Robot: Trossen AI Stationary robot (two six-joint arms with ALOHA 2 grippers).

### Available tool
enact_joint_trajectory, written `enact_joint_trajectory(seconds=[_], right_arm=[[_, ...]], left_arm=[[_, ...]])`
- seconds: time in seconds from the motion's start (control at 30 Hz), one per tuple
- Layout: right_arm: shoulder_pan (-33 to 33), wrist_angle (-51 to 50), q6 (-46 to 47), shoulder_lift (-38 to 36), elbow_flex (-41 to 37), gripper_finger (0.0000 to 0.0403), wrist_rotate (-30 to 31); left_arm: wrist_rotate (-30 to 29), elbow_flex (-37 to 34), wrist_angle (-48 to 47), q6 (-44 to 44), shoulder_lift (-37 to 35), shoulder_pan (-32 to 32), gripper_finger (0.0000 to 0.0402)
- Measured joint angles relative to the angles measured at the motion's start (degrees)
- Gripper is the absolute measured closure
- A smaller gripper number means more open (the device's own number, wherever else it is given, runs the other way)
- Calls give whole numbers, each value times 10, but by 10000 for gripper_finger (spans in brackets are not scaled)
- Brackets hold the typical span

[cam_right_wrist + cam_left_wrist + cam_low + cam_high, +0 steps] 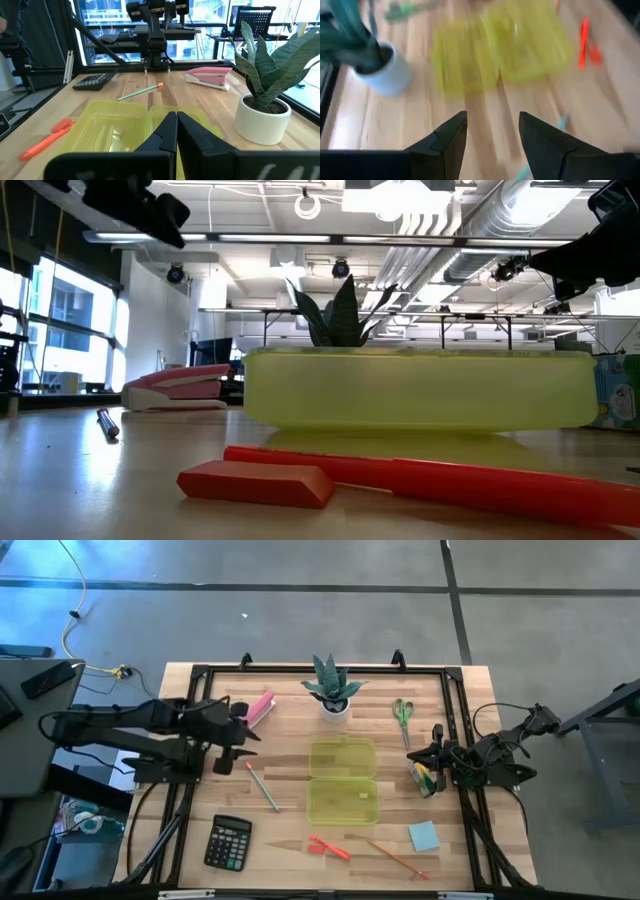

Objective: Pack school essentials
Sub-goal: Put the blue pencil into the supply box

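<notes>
— What did the bench show?

— No legible writing. On a pale wood table (pixel 290 830), the left gripper (pixel 492 135) hung with fingers apart, the green pencil (pixel 263 788) just beside it. The right gripper (pixel 176 131), fingers together, sat beside the small green/yellow block (pixel 424 778).

— And behind?

— An open yellow case (pixel 343 781) lay between the grippers; ceiling ducts and windows beyond.

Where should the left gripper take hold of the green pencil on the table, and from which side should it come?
Probably at mid-shaft, from straight above. The green pencil lies flat on the table, slanted, with bare wood on both sides, so the fingers should close across its thin width. The left gripper is open and hangs just beside the pencil's upper end.
</notes>
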Motion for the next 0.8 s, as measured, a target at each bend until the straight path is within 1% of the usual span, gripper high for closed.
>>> enact_joint_trajectory(seconds=[0.17,0.3,0.53,0.7,0.8], right_arm=[[0,0,0,0,0,403,0],[0,0,0,0,0,403,0],[0,0,0,0,0,403,0],[0,0,0,0,0,403,0],[0,0,0,0,0,403,0]], left_arm=[[-1,6,-93,36,25,-3,234],[-24,-2,-133,48,48,-21,234],[-34,-3,-145,48,108,-61,234],[-69,-3,-145,52,160,-82,234],[-71,-3,-140,61,193,-92,234]])
